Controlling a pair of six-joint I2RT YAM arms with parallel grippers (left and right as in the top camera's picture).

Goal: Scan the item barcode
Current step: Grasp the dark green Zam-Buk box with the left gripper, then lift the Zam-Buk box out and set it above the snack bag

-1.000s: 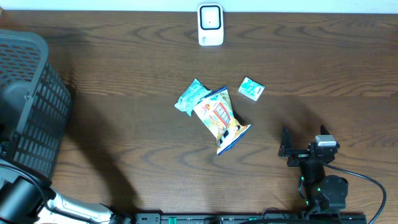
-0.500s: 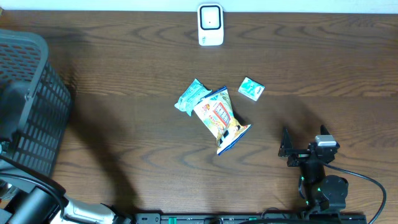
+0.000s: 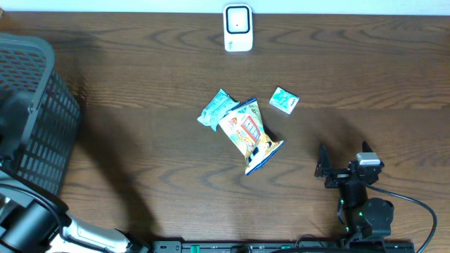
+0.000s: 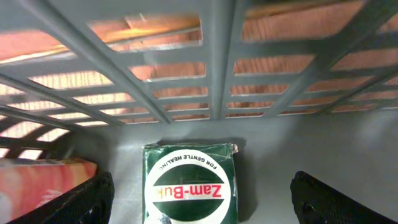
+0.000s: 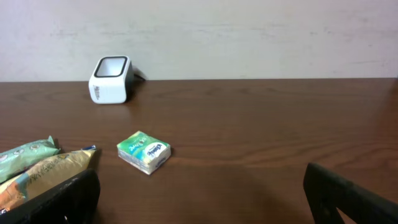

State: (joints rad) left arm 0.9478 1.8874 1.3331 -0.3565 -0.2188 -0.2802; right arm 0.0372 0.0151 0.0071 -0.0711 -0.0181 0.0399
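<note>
Looks like a mock shop checkout, set on a dark wood-grain tabletop (image 3: 140, 161): small white box-shaped barcode scanner (image 3: 238, 28) at 12 o'clock, grey slatted plastic shopping basket (image 3: 35, 119) at 9, packaged goods, e.g. yellow-blue crisp bag (image 3: 249, 133), approx. centre; plain pale wall (image 5: 249, 31) behind.

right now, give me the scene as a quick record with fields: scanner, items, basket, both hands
scanner: white, upright at the far edge of the table
loose items: snack bag overlapping a teal packet; green pack apart, to their right
basket: grey, at the left, with a Zam-Buk box inside
left hand: open, inside the basket, fingers either side of the box
right hand: open, empty, low over the table, facing the scanner
</note>
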